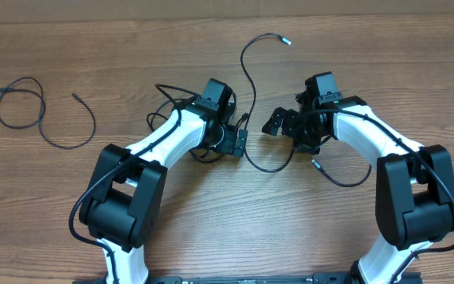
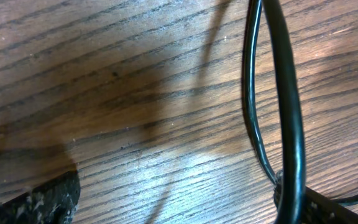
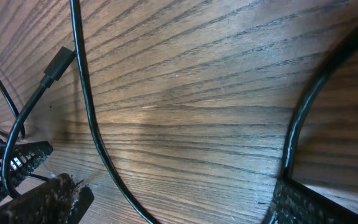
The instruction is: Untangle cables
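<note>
Your left arm and right arm lean in over the worktop. The left gripper and right gripper both stand wide, clamping nothing. The cables cross between their fingers, and another cable lies looped far left.

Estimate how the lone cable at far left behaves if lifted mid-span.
Likely floppy: the cable lies in loose curves, so it should drape from the pinch. Probably light, being thin. Lying apart from the other cables, it shouldn't snag.
</note>
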Robot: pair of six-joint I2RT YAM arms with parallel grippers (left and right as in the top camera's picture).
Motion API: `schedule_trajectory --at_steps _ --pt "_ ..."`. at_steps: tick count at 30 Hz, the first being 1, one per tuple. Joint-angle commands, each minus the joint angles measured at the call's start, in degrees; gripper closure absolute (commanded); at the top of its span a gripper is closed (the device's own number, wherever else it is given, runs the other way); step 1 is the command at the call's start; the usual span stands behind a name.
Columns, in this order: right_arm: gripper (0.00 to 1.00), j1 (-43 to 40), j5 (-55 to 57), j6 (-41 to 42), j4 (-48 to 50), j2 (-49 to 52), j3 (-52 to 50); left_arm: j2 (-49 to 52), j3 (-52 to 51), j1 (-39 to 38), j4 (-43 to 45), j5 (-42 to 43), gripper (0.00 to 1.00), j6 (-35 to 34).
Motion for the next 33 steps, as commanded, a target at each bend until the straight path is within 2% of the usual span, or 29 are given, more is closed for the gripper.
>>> schedule_trajectory --at_steps 1,19,26,33 --pt "0.0 -0.1 0.4 0.0 0.4 -1.4 0.0 0.6 0.1 -0.2 0.2 -0.5 0.0 -0.3" --pt "0.0 -0.1 0.4 0.0 0.6 -1.4 0.0 0.2 0.3 -0.1 -0.9 -0.6 0.0 0.0" --pt "0.0 -0.1 0.4 0.0 0.6 -1.4 0.0 -5.3 1.9 0.0 -1.8 -5.7 0.01 0.3" --pt "0.0 -0.1 0.4 0.0 0.6 -1.4 0.0 -6.9 1.9 -0.2 0.6 -5.7 0.0 -2.6"
